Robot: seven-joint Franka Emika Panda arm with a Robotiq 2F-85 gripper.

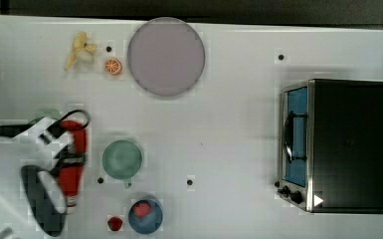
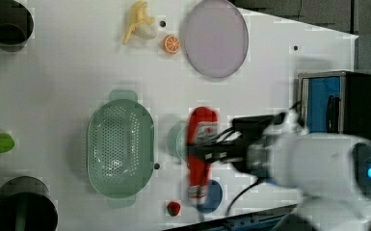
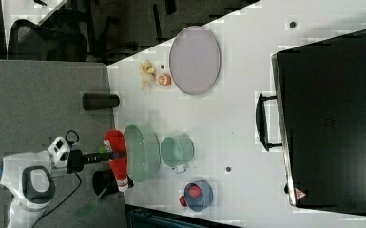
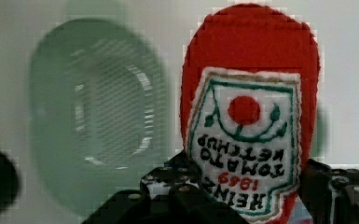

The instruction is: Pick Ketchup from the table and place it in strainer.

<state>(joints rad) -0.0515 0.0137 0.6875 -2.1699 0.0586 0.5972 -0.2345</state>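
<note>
Above table, fingers clamping ketchup

The gripper points down, jaws clamped on the ketchup bottle.

Landmark: strainer. In the left view, ketchup bottle and cup lie to its right, peeled banana above, strawberry lower right.
</note>
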